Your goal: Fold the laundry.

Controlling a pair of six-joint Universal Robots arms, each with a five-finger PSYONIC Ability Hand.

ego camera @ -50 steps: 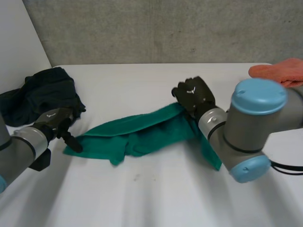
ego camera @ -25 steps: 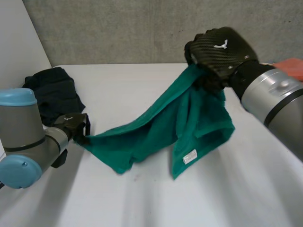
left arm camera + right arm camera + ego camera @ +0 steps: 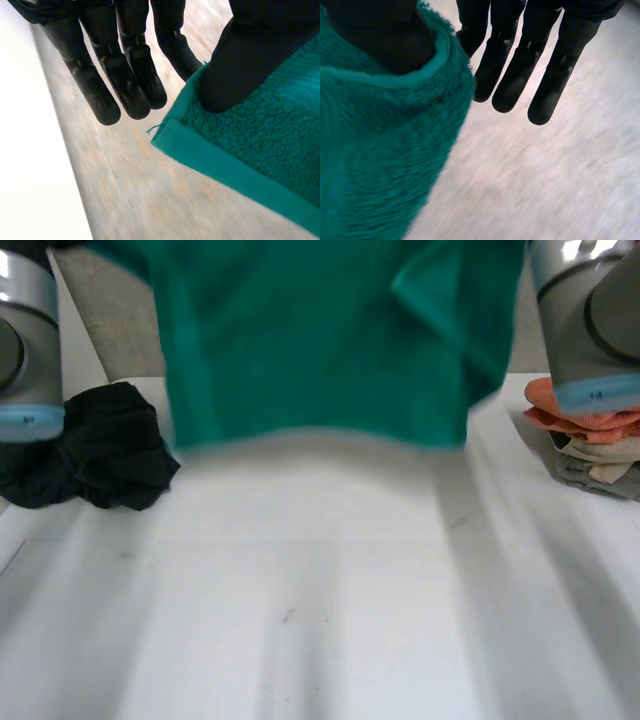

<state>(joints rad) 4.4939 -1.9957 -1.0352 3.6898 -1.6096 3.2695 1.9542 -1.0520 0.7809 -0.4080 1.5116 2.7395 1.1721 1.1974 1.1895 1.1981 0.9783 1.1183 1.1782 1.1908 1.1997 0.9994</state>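
Observation:
A green towel hangs spread out above the white table, its lower edge clear of the surface, between my left arm and my right arm. In the left wrist view my left hand pinches a hemmed corner of the towel under its thumb, the other fingers straight beside it. In the right wrist view my right hand grips the towel's edge under its thumb, with the remaining fingers extended.
A crumpled black garment lies at the table's left side. A stack of folded orange and grey cloths sits at the right edge. A grey wall stands behind the table.
Both arms have risen, lifting the towel off the table until it hangs spread between them. My left hand has closed on the towel's corner.

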